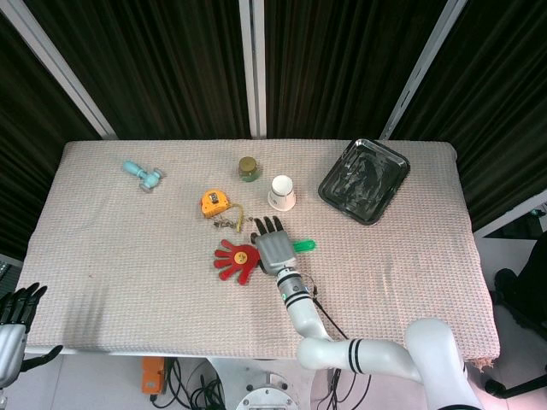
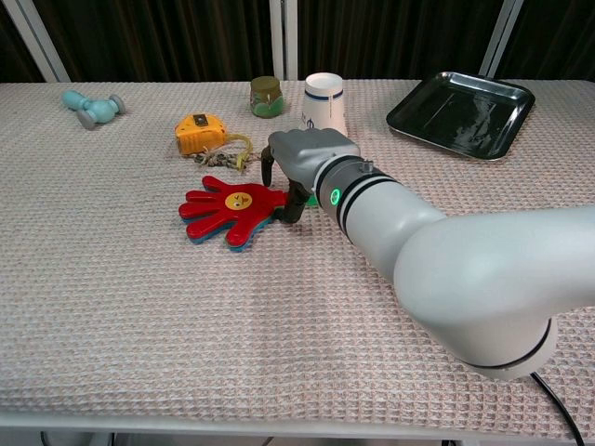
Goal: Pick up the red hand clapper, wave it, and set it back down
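Clapper point(image 2: 226, 210), flat red plastic palm, lies on woven surface point(image 2: 139, 307); my right robot hand point(image 2: 299, 158) arches over its handle, fingers curled, grip unclear.

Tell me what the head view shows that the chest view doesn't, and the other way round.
Only the head view shows the left hand, off the table's near left corner, and the clapper's green handle end poking out past the right hand. Only the chest view shows the right hand's fingers curled down over the handle from the side; whether they grip it is unclear. Both show the right hand at the red clapper, the tape measure, jar, cup, tray and blue toy.
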`<state>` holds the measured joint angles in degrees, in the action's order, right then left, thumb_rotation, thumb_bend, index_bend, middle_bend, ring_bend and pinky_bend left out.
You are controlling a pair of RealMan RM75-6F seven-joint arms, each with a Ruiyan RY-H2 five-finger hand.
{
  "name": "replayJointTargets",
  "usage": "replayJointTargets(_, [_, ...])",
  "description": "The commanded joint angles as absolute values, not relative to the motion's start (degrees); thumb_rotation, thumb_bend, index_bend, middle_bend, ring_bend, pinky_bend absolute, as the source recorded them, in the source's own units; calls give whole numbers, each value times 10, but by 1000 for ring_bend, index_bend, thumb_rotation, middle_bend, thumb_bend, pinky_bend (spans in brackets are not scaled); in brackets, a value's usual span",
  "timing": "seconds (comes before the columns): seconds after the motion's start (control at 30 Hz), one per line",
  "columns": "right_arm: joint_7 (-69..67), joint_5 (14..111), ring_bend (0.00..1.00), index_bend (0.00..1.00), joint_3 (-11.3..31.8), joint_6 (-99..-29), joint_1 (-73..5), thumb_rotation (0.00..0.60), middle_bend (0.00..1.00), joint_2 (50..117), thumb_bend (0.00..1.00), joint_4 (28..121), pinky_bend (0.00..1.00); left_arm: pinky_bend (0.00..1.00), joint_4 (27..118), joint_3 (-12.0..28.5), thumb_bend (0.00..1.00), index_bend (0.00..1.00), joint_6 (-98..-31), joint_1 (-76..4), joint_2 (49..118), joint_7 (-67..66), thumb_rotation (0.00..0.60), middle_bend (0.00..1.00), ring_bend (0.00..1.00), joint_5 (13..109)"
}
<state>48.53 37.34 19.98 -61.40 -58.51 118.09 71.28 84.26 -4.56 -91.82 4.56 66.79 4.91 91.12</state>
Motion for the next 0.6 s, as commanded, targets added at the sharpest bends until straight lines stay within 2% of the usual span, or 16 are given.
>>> replayJointTargets(0.03, [486, 375, 0, 419, 199, -614, -585, 600, 83, 1182, 252, 711, 0, 15, 842, -46, 88, 27, -918, 46, 668, 50, 600, 25, 0, 911])
replayJointTargets(0.23, [488, 375, 0, 513, 197, -613, -584, 600, 101, 1182, 260, 710, 0, 15, 841, -44, 87, 28, -920, 48, 668, 52, 600, 25, 0, 913])
replayJointTargets(0.37, [480, 383, 0, 612, 197, -614, -579, 600, 130, 1175, 275, 720, 0, 15, 843, -44, 87, 28, -921, 49, 667, 53, 600, 25, 0, 915])
replayJointTargets(0.53, [440, 414, 0, 721, 196, -616, -564, 600, 213, 1155, 291, 747, 0, 15, 844, -44, 87, 27, -922, 50, 667, 55, 600, 25, 0, 916])
replayJointTargets(0.6, [408, 431, 41, 765, 197, -611, -552, 600, 287, 1142, 300, 765, 17, 14, 845, -44, 87, 27, -923, 50, 666, 57, 600, 25, 0, 917])
